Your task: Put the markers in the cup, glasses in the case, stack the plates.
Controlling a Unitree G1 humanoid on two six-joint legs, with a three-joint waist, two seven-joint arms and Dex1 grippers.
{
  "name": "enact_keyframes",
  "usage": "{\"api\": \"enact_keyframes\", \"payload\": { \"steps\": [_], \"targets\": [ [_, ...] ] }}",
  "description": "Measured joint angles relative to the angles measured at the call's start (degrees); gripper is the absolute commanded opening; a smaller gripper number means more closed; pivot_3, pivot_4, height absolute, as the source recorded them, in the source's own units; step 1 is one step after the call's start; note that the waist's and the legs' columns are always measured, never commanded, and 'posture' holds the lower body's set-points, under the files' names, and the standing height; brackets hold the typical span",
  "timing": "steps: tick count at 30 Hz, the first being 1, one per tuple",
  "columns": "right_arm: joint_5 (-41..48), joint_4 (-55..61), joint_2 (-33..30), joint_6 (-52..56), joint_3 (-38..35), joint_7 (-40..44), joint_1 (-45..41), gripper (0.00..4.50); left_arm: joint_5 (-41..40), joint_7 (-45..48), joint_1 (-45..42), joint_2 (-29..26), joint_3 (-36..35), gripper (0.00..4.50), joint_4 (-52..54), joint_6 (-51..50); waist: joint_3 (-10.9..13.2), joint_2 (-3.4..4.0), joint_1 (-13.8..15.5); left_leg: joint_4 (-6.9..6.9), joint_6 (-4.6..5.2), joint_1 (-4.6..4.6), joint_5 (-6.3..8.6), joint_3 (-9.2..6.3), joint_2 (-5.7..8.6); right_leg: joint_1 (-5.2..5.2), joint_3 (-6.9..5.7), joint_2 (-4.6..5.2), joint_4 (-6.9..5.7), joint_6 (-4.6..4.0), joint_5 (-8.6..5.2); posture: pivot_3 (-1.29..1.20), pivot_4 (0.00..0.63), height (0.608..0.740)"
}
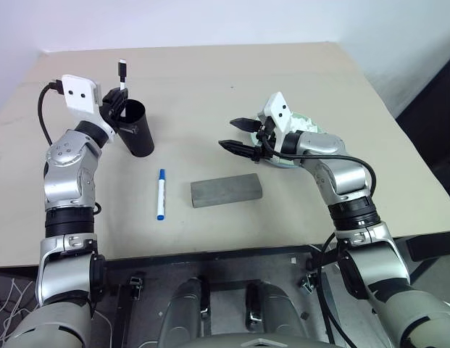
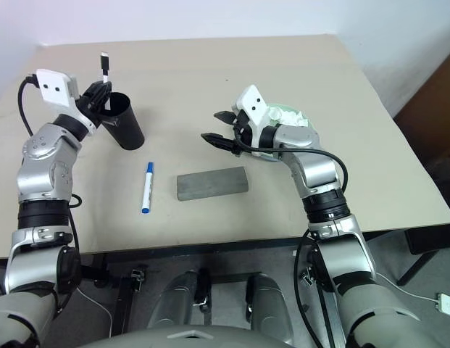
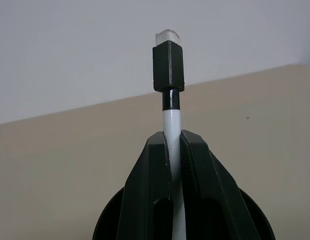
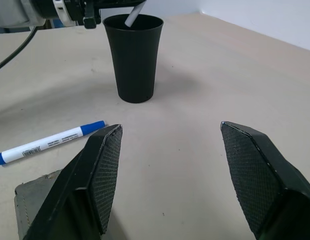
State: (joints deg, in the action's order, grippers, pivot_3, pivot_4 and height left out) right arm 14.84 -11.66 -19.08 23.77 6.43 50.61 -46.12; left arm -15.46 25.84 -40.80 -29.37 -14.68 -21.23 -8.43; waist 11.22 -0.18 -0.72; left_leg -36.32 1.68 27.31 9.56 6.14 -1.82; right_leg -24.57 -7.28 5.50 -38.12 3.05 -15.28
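Markers are light, stiff and slick: my left gripper pinches the black-capped marker mid-barrel over the cup, right gripper jaws agape, holding nothing.

A beige rectangular tabletop fills mid-frame; a plain white wall spans the top, dark floor at right.

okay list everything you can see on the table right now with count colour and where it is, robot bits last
Cup: one, black, far left of the table.
Black-capped marker: one, white body, held over the cup, lower end in its mouth.
Blue marker: one, white with blue cap, lying left of the case.
Case: one, grey, shut, near middle.
Plate: at least one, pale green, under the right gripper's arm.
Table: one, beige.
Left gripper: shut on the black-capped marker.
Right gripper: open, empty, above the table.
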Motion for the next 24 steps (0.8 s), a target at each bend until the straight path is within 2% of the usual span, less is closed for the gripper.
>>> {"api": "enact_keyframes", "payload": {
  "steps": [1, 2, 13, 20, 24],
  "targets": [
    [-0.04, 0.00, 0.00, -0.01, 0.00, 0.01, 0.00, 3.31, 0.00, 0.00, 0.00, 0.00, 0.01, 0.00, 0.02, -0.06, 0.00, 0.00, 0.00, 0.00, 0.00, 0.00, 0.00, 0.00, 0.00, 0.00, 0.00, 0.00, 0.00, 0.00, 0.00, 0.00, 0.150, 0.715],
    [-0.07, 0.00, 0.00, -0.01, 0.00, 0.04, 0.00, 3.34, 0.00, -0.01, 0.02, 0.00, 0.02, 0.69, 0.04, -0.11, 0.00, 0.00, -0.01, 0.00, 0.00, 0.00, 0.00, 0.00, 0.00, 0.00, 0.00, 0.00, 0.00, 0.00, 0.00, 0.00, 0.150, 0.715],
    [-0.11, 0.00, 0.00, -0.01, 0.00, 0.28, 0.05, 3.34, 0.04, -1.03, 1.05, 0.01, 0.02, 4.37, 2.03, -1.28, 0.00, 0.00, -0.01, -0.03, 0.01, 0.00, -0.02, 0.00, 0.00, 0.00, 0.00, 0.00, -0.02, 0.00, 0.02, 0.00, 0.150, 0.715],
    [-0.09, 0.00, 0.05, 0.00, 0.00, 0.50, 0.22, 3.34, 0.30, -1.11, 2.57, -0.19, 0.08, 4.44, 5.04, -2.65, 0.00, 0.00, -0.01, -0.03, 0.01, 0.00, -0.02, 0.00, 0.00, 0.00, 0.01, 0.00, -0.02, 0.00, 0.03, 0.00, 0.150, 0.715],
    [0.02, 0.00, -0.07, 0.04, -0.01, 1.16, 0.35, 3.34, 0.20, -1.13, 5.23, -3.66, 0.44, 4.44, 14.53, -9.48, 0.00, 0.00, -0.11, -0.01, 0.01, 0.00, -0.02, 0.00, 0.00, 0.00, 0.03, 0.01, -0.01, 0.00, 0.03, 0.00, 0.150, 0.715]
  ]
}}
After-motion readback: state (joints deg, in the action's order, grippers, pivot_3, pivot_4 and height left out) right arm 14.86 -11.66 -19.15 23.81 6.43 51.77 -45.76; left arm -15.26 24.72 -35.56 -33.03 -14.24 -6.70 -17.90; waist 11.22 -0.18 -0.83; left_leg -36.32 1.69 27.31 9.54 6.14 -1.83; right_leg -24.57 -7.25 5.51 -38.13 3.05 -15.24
